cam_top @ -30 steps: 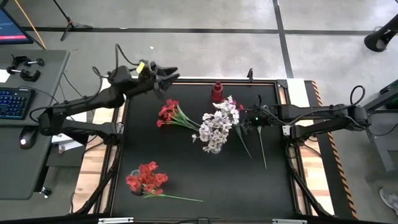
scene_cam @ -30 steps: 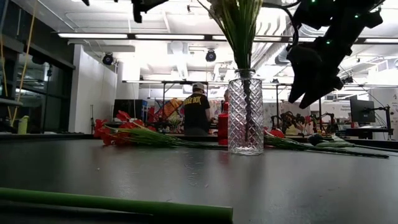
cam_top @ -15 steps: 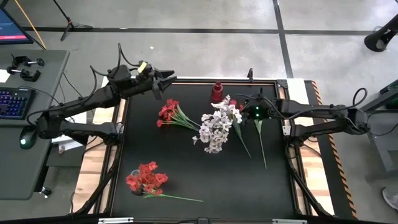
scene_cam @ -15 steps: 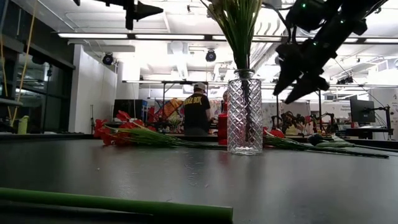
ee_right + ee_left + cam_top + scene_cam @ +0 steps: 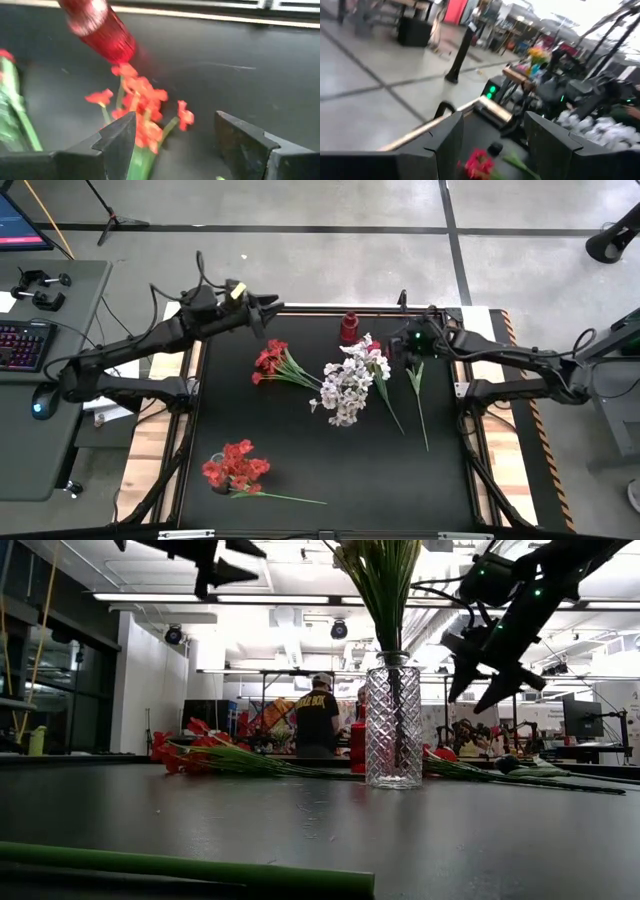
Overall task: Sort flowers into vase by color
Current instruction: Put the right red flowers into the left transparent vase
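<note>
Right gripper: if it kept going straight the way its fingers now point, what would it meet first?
Probably the red flowers lying on the black table, straight ahead between the open right gripper fingers, with the red vase just beyond. Depth is unclear.

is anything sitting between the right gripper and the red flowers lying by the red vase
Nothing visible does. In the right wrist view the right gripper has its fingers open, with the red flowers lying on bare table just ahead and the red vase beyond them. The white flowers stand off to one side.
</note>
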